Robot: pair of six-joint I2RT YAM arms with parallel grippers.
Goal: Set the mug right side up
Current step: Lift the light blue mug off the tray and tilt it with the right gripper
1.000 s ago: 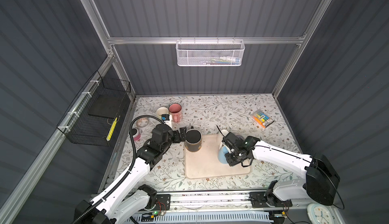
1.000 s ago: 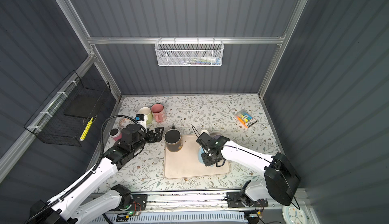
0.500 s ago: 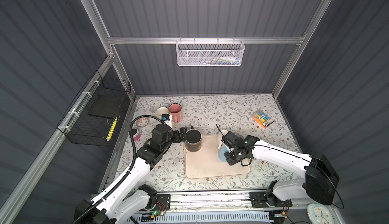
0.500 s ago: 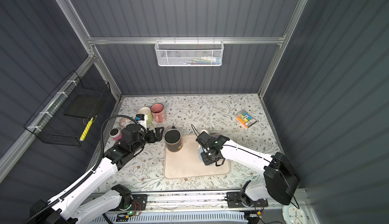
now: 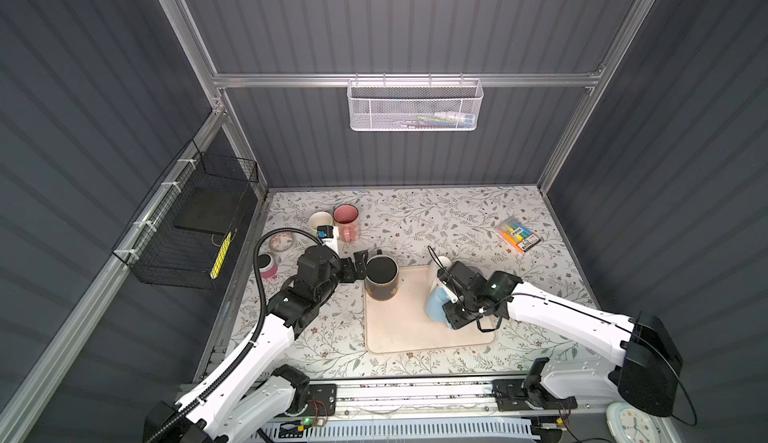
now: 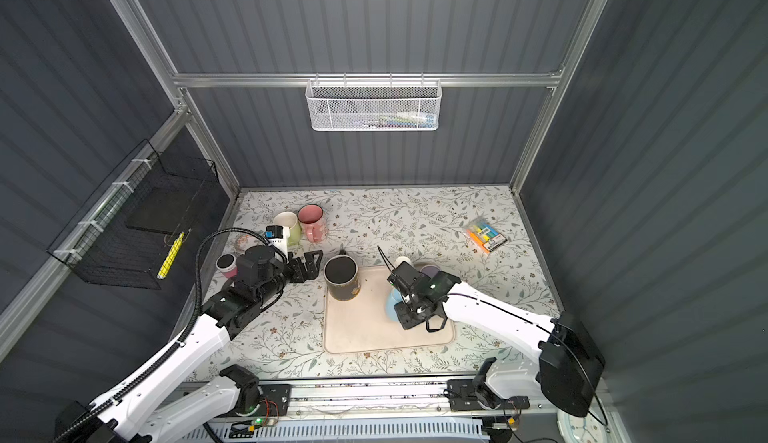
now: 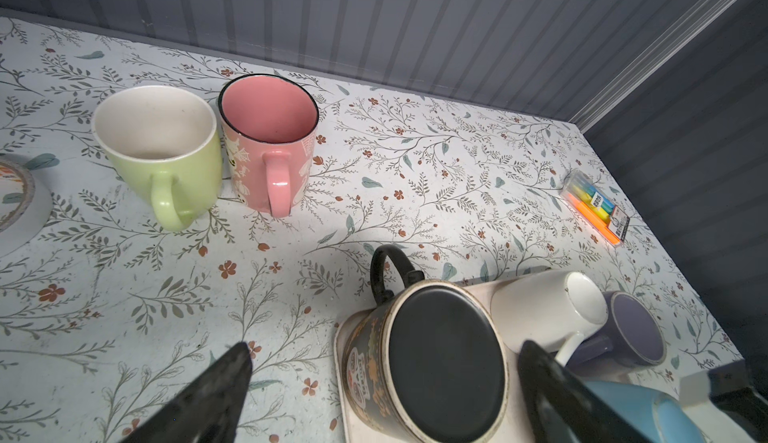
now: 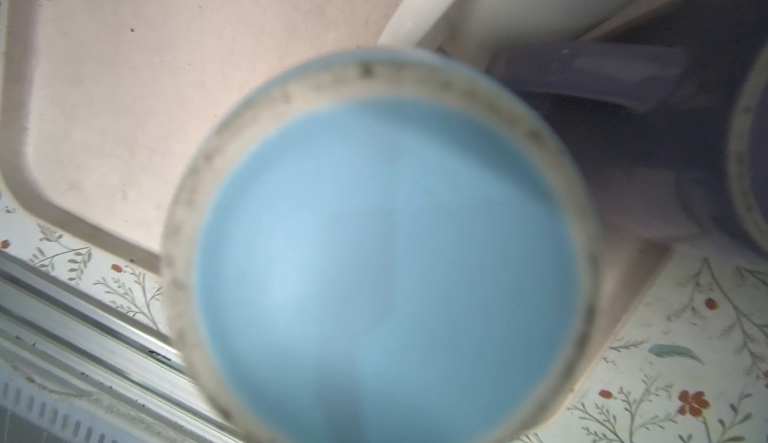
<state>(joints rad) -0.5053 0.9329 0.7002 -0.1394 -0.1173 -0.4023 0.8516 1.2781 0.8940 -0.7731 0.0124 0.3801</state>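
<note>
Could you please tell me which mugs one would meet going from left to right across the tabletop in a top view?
Green mug → pink mug → black mug → blue mug → purple mug. I leave out the white mug, since it overlaps the blue one.

Light-blue mug (image 5: 434, 308), upside down on the beige tray (image 5: 399, 328), near its right edge

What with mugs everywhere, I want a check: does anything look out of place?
Four mugs on the tray are base-up: black mug, white mug, purple mug, and the blue mug in the shut right gripper. The green mug and pink mug stand upright. No spill shows.
</note>
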